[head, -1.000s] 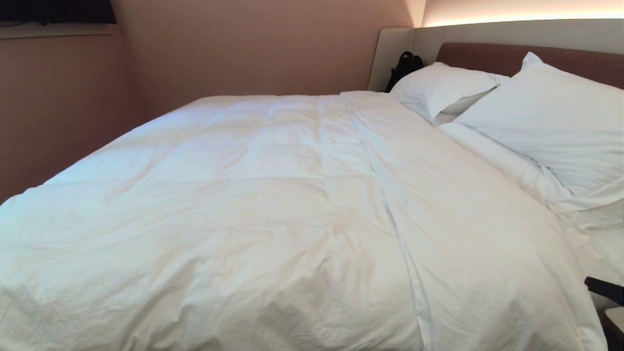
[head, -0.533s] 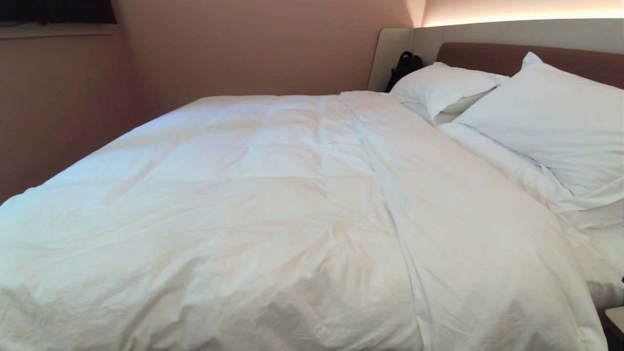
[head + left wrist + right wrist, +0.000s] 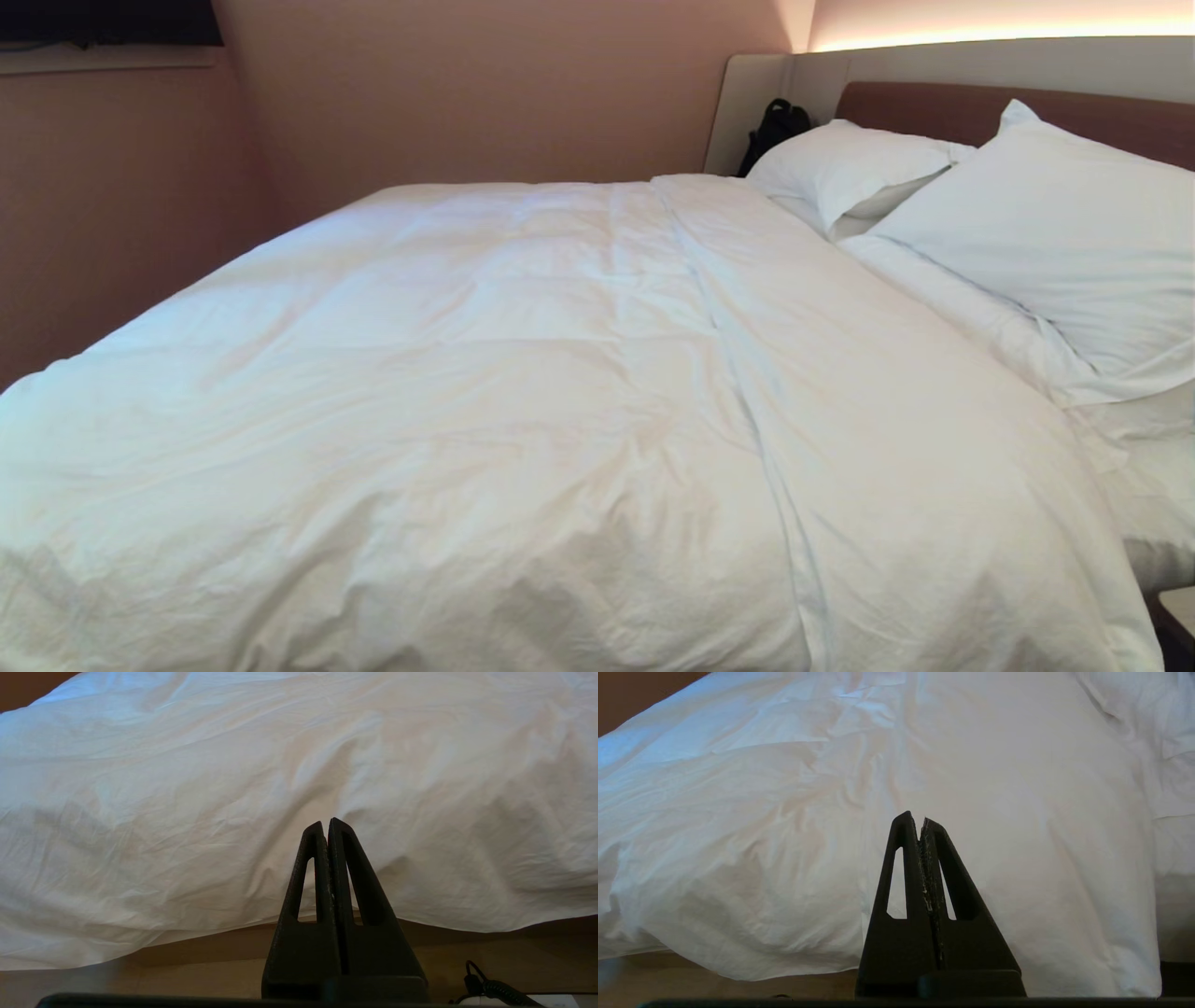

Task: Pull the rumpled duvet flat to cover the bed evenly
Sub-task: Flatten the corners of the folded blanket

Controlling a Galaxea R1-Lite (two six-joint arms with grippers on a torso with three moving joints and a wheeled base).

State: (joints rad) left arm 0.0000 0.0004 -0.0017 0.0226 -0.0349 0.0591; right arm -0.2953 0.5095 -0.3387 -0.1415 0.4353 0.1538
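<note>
White puffy duvet (image 3: 523,401) lying creased across the bed (image 3: 1153,551), hanging over its near edge, left gripper (image 3: 326,823) and right gripper (image 3: 915,817) both closed, empty, hovering just off that edge

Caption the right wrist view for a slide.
Right gripper, shut and empty, points at the white duvet spread across the bed and draping over its near edge.

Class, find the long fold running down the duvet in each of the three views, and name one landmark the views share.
Head view: the fold runs from the bed's far edge toward the near edge, right of centre.
Left wrist view: not identifiable.
Right wrist view: the fold runs up the middle, above the shut right gripper.
Shared landmark: the duvet's creased near side.
</note>
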